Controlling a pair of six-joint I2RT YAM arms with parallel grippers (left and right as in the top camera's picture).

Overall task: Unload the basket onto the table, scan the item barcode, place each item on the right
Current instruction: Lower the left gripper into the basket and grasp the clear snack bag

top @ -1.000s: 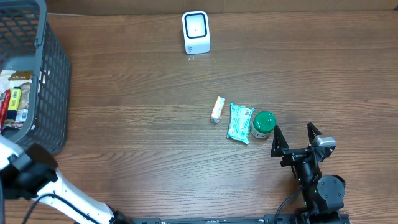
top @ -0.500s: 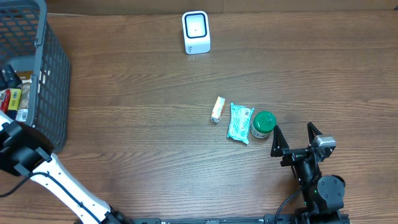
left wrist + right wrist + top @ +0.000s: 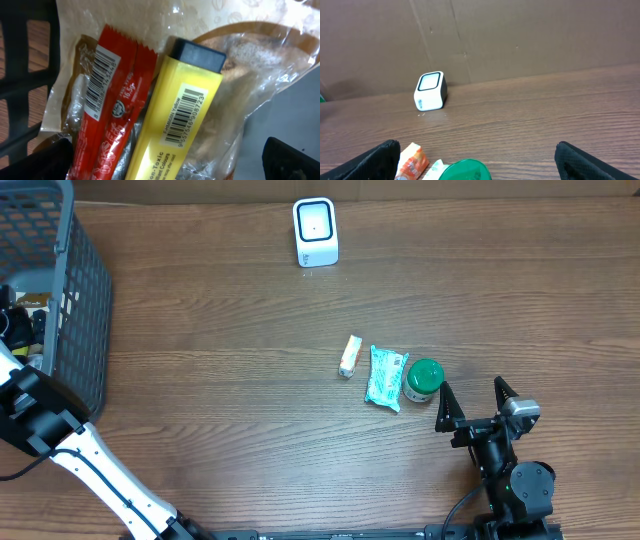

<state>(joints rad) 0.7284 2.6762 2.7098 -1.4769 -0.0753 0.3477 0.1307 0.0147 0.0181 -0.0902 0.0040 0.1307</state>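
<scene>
Entry: yellow black-capped plastic tube [image 3: 175, 115], barcode up; I see it straight ahead of my left tool [image 3: 170, 162], spread and empty, long axis slanting upper-right

Had the left arm [image 3: 60, 445] stretched from the near table edge up into the basket [image 3: 88, 310], with the left gripper [image 3: 172, 162] inside it, fingers spread wide. Had the right gripper [image 3: 472, 392] well apart from the basket, far to its right, likewise spread wide but higher up.
</scene>
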